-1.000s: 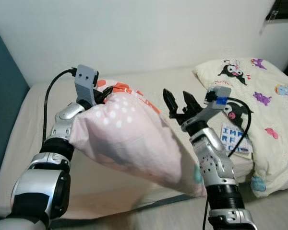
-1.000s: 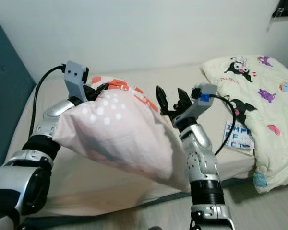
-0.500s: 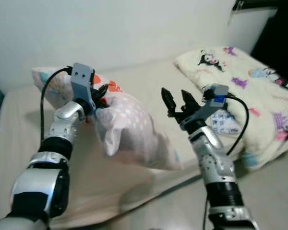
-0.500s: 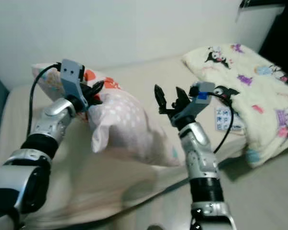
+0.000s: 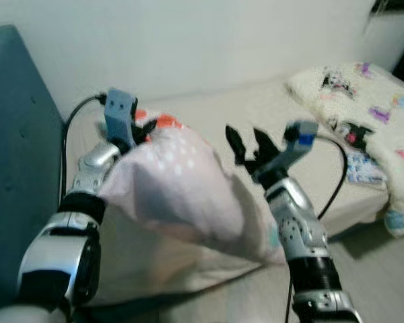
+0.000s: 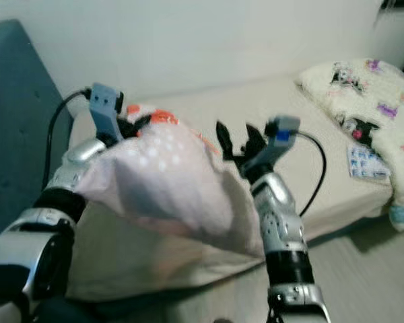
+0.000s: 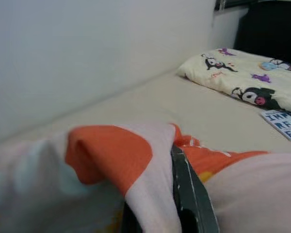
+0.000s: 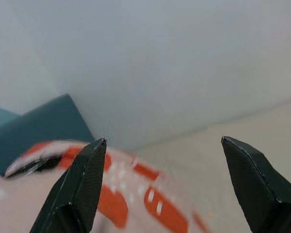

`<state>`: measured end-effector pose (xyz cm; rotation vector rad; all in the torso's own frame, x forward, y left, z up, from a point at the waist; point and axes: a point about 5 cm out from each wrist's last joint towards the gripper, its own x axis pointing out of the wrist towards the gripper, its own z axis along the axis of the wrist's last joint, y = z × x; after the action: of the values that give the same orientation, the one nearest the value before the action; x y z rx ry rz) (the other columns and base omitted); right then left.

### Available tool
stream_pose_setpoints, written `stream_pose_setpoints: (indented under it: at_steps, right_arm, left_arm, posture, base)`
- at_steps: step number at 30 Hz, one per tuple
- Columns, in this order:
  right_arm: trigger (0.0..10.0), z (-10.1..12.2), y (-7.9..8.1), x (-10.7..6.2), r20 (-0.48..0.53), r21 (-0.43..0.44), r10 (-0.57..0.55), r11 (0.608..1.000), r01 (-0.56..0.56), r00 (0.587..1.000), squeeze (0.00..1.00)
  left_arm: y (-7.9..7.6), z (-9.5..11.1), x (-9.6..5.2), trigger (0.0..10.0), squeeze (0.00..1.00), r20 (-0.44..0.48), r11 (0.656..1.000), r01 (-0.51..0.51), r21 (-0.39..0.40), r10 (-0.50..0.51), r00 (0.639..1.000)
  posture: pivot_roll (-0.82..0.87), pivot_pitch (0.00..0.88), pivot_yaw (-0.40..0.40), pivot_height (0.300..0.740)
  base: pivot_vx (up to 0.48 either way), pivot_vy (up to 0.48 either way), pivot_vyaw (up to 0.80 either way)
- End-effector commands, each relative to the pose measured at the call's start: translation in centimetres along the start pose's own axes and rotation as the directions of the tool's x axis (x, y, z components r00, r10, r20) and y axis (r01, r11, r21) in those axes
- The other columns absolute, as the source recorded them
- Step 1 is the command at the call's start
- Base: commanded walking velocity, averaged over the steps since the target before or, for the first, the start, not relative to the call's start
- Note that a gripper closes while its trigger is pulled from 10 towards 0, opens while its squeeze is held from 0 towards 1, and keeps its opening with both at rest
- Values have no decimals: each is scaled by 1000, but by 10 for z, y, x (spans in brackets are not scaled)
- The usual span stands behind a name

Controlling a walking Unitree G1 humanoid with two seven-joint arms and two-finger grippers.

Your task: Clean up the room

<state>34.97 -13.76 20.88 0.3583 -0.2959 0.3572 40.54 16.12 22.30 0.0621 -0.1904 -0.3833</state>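
A pink pillow [image 5: 188, 195] with white dots and orange marks hangs in the air over the bed [image 5: 310, 128]. My left gripper [image 5: 140, 132] is shut on the middle of its upper side, and the left wrist view has the orange and white cloth [image 7: 116, 155] pinched against a black finger [image 7: 191, 199]. My right gripper [image 5: 248, 145] stands open just right of the pillow, its fingers [image 8: 82, 189] spread wide with nothing between them. The pillow's lower end [image 6: 236, 235] droops in front of my right forearm.
A teal headboard [image 5: 17, 175] stands at the left. A cream blanket with cartoon prints [image 5: 363, 94] lies at the bed's right end, with a small printed card [image 5: 363, 168] beside it. Pale floor [image 5: 384, 269] runs along the bed's near side. A white wall [image 5: 188, 40] is behind.
The camera has swung left, bringing the teal headboard into view. The pillow stays in my left gripper and now hangs wider, reaching toward my right forearm. The right gripper stays open.
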Motion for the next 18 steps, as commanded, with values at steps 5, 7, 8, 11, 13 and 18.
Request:
stream_pose_setpoints:
  at_steps: [5,7,8,11,13,18]
  right_arm:
    - [10000,-5,4,0,-15,5,12,1000,-12,1000,0]
    - [10000,-5,4,0,-15,4,15,1000,-15,1000,0]
    - [10000,-5,4,0,-15,4,15,1000,-15,1000,0]
    - [10000,-6,5,1,-16,3,20,1000,-20,1000,0]
    - [10000,-6,5,1,-16,3,22,1000,-22,1000,0]
    - [10000,-6,6,2,-15,3,24,1000,-24,1000,0]
  left_arm:
    - [5,19,3,10000,0,99,999,-44,4,43,994]
    - [-1,16,3,10000,0,98,999,-32,-7,33,995]
    - [-1,16,3,10000,0,98,999,-32,-7,33,995]
    - [-8,12,4,10000,0,97,999,-24,-21,26,995]
    - [-9,11,4,10000,0,101,999,-27,-29,29,994]
    - [-13,10,5,10000,0,109,998,-34,-50,39,993]
  posture:
    - [-238,55,11,740]
    - [-236,55,9,740]
    - [-236,55,9,740]
    - [-236,54,7,740]
    - [-235,54,6,740]
    - [-232,52,8,740]
  base:
    - [0,-373,0]
    - [0,-465,0]
    - [0,-465,0]
    - [0,-467,0]
    - [0,-469,0]
    - [0,-130,0]
